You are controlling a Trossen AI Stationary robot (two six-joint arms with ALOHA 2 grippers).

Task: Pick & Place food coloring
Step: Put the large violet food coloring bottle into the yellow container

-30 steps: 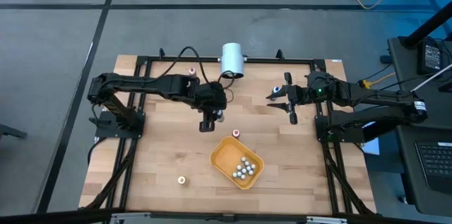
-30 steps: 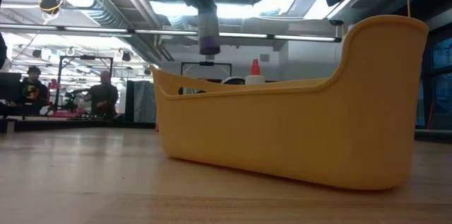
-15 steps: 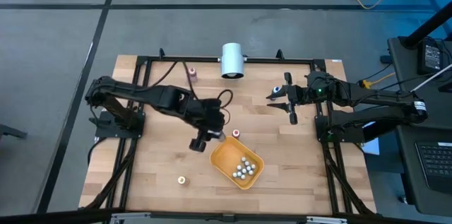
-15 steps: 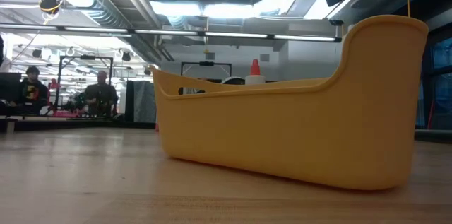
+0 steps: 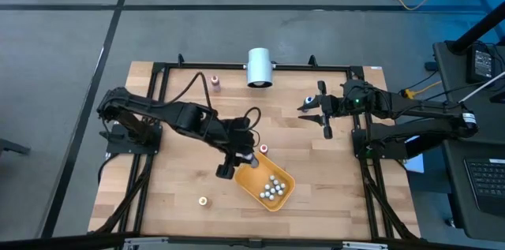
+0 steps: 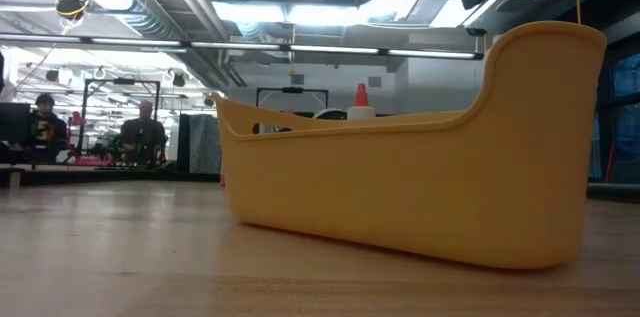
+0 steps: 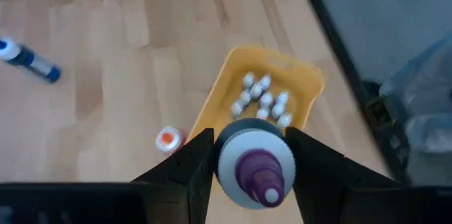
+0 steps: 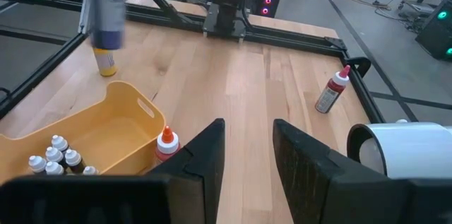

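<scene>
On the wooden worktop an orange tray is seen near the middle, and a cluster of small whitish-topped food coloring bottles is gathered in the tray's half nearer the right arm. The left end effector is held over the tray's edge on the left arm's side; in the left wrist view its two dark fingers are closed against the sides of a purple-tipped bottle, which is carried above the tray with its tip pointing upward. In the right wrist view the same bottle is seen hanging in the air beyond the tray's far end. A red-topped bottle stands upright on the worktop just beside the tray, on its side toward the white cylinder at the far edge. A yellow-topped bottle stands well apart from the tray toward the near edge, a pink-topped bottle stands near the far edge beside the cylinder, and a blue-topped bottle lies close to the right arm. The right end effector is held above the worktop on the right side, away from the tray; its fingers are seen parted by a narrow gap with nothing between them. In the low view the tray's wall fills most of the foreground, and two people are seated in the room behind.
</scene>
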